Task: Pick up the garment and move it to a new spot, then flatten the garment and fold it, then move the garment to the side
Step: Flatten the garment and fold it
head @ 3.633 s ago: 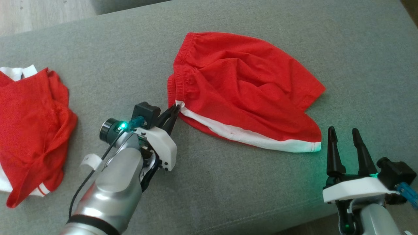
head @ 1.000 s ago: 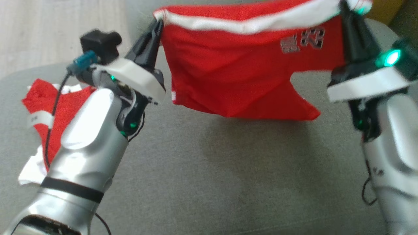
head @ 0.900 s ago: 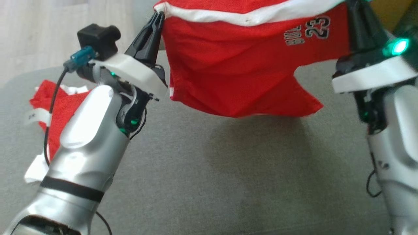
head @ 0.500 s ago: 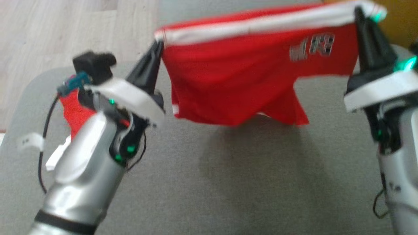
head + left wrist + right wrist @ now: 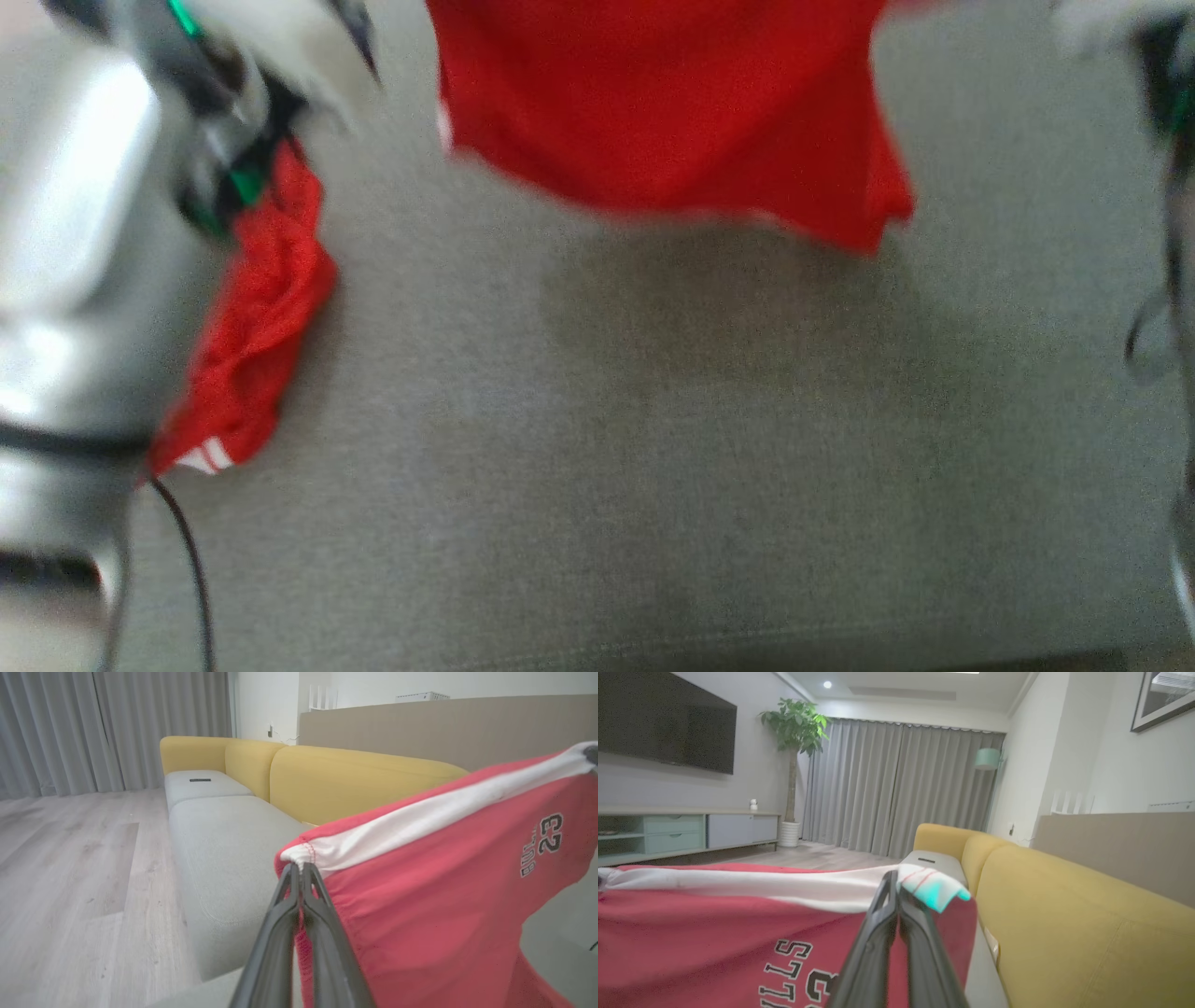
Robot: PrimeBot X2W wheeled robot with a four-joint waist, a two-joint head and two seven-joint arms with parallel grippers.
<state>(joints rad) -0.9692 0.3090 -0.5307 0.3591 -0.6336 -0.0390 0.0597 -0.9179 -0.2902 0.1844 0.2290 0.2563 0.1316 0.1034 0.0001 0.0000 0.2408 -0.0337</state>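
Left claw (image 5: 299, 869), right claw (image 5: 893, 878), two gripping one garment (image 5: 653, 103), one spare garment (image 5: 266, 299)

Yellow sofa (image 5: 355, 779), grey curtains (image 5: 896, 788)

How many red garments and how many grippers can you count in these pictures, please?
Red garments: 2, the held garment and the crumpled garment.
Grippers: 2, the left gripper and the right gripper, both shut on the held garment.
Total: 4.

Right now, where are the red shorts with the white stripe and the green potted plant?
red shorts with the white stripe (image 5: 420, 914): left wrist view, on the red cloth.
green potted plant (image 5: 796, 718): right wrist view, on its leaves.
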